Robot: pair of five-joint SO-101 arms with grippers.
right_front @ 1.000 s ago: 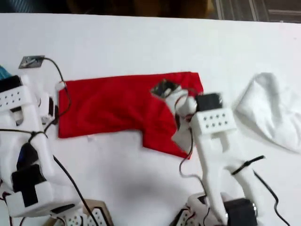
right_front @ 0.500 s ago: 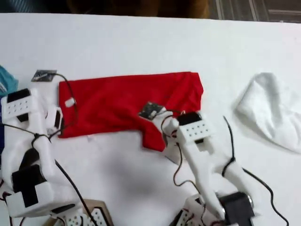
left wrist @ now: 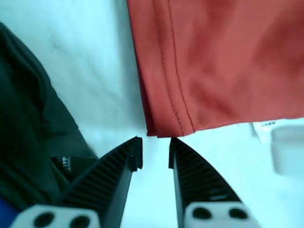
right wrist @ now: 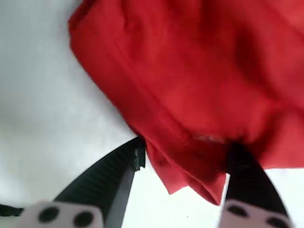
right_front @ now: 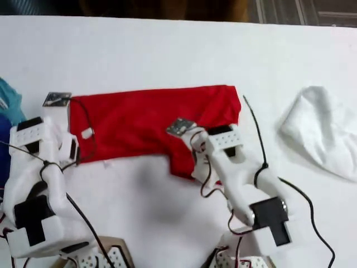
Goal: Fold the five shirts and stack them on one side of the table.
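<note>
White table [right_front: 167, 50] under both arms. Left gripper [left wrist: 154, 153] is empty, its jaws a little apart, and the hem corner of the red shirt [left wrist: 223, 61] lies just ahead of the tips — touching or nearly. Right gripper [right wrist: 185, 164] gapes wide, straddling the shirt's near flap toward the other end. The shirt's long axis runs across the table between the arms — each is nearest its own end, so I judge a two-arm pinch is set up.
</note>
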